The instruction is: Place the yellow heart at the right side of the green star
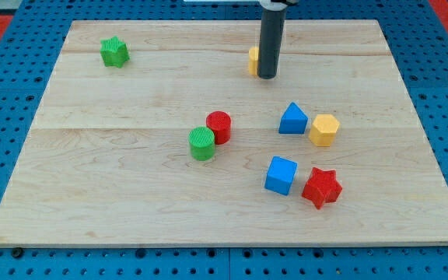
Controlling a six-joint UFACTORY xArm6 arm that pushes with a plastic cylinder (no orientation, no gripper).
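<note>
Worktop (131, 179) of pale wooden planks carried every block loose on its surface, with no container holding any of them. Near the top edge, around the middle, my tip (267, 76) rested against the right side of the yellow heart block (253, 60), mostly hiding it; as a plain dark rod, the tool gripped nothing. The ribbed green star block (114, 52) sat well apart, near the top-left corner. Toward the centre, a red cylinder (219, 127) touched a green cylinder (202, 144). Right of centre, a blue triangular block (292, 119) lay just beside a yellow hexagonal block (324, 129). Nearer the bottom edge, a blue cube (281, 175) stood just beside a red star block (321, 187).
</note>
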